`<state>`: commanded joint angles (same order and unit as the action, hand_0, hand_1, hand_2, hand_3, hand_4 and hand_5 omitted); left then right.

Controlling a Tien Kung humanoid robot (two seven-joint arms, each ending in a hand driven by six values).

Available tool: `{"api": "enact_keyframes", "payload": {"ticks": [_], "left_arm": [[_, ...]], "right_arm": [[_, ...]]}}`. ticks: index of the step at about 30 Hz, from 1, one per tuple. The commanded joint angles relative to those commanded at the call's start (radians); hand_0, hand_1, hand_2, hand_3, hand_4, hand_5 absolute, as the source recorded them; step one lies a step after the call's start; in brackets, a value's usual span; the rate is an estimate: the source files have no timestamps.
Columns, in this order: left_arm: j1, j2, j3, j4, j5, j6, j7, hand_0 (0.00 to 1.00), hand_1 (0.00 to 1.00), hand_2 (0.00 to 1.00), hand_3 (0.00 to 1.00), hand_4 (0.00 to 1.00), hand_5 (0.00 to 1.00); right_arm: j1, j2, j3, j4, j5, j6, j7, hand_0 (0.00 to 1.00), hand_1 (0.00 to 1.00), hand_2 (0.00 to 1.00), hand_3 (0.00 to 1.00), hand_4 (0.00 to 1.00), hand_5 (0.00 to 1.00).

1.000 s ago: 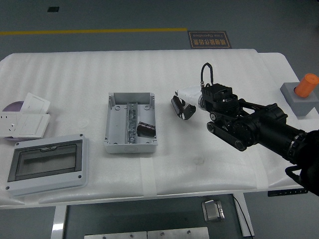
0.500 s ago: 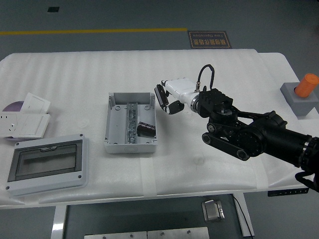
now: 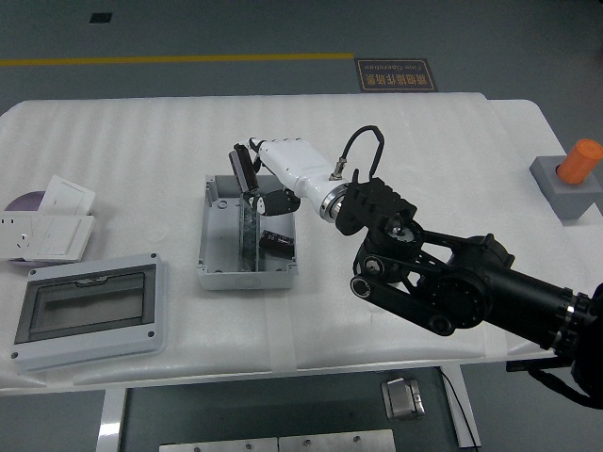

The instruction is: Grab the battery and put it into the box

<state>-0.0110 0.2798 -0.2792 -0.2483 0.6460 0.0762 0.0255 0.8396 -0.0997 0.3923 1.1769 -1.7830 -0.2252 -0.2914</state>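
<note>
White table, padded in ribbed foam sheeting, filling most of the view. Behind it, grey floor with a yellow line and a dark sign (print too small to read). Reaching in from the lower right, the black right arm, white at the wrist. Near the front left corner, a grey enclosure with a smoky clear lid, lying flat. Toward the middle, the open grey box, a metal rail running along its floor. At the left edge, white socket plates stacked loosely, a purple disc partly under them. At the far right edge, a grey block holding an orange cylinder. Over the box's far half, the right robot hand: dark fingers loosely bent, spaced apart, pointing down toward the rail, closed around a dark, elongated object. Inside the box, in the right-hand part beside the rail and just below the fingers, the battery, small, dark and cylindrical, lying on its side, not touched by the hand as far as can be made out. No brand or label legible on any of the items.
</note>
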Motion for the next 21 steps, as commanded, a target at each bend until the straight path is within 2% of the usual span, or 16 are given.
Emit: {"api": "enact_keyframes", "payload": {"ticks": [4,5,10,11,16,17,21], "left_arm": [[0.01,-0.004,0.0,0.0,-0.004,-0.002,0.003,0.622,0.649,0.479,0.591,0.499,0.496],[0.013,-0.005,0.001,0.001,-0.006,-0.003,0.004,0.622,0.649,0.463,0.583,0.497,0.495],[0.023,-0.004,0.006,0.004,-0.016,-0.006,0.007,0.622,0.649,0.463,0.583,0.497,0.495],[0.024,-0.003,0.006,0.004,-0.017,-0.007,0.007,0.622,0.649,0.456,0.583,0.498,0.495],[0.029,-0.001,0.006,0.004,-0.018,-0.008,0.01,0.622,0.649,0.456,0.583,0.498,0.495],[0.029,-0.001,0.006,0.004,-0.017,-0.009,0.011,0.622,0.649,0.442,0.583,0.498,0.492],[0.031,0.001,0.006,0.003,-0.016,-0.01,0.014,0.622,0.649,0.442,0.583,0.498,0.492]], "right_arm": [[-0.011,0.009,-0.04,-0.022,0.006,0.008,0.0,0.73,0.682,0.62,0.638,0.504,0.277],[-0.013,0.009,-0.048,-0.029,0.007,0.011,0.0,0.846,0.824,0.853,0.877,0.725,0.406],[-0.021,0.0,-0.059,-0.057,0.017,0.023,-0.001,0.846,0.824,0.853,0.877,0.725,0.406],[-0.024,-0.005,-0.059,-0.061,0.021,0.025,-0.001,0.901,0.884,0.922,0.995,0.794,0.422],[-0.036,-0.023,-0.048,-0.061,0.037,0.024,-0.003,0.901,0.884,0.922,0.995,0.794,0.422],[-0.039,-0.026,-0.043,-0.059,0.039,0.024,-0.003,0.912,0.895,0.937,0.998,0.876,0.478],[-0.053,-0.039,-0.021,-0.044,0.053,0.02,-0.004,0.912,0.895,0.937,0.998,0.876,0.478]]}}
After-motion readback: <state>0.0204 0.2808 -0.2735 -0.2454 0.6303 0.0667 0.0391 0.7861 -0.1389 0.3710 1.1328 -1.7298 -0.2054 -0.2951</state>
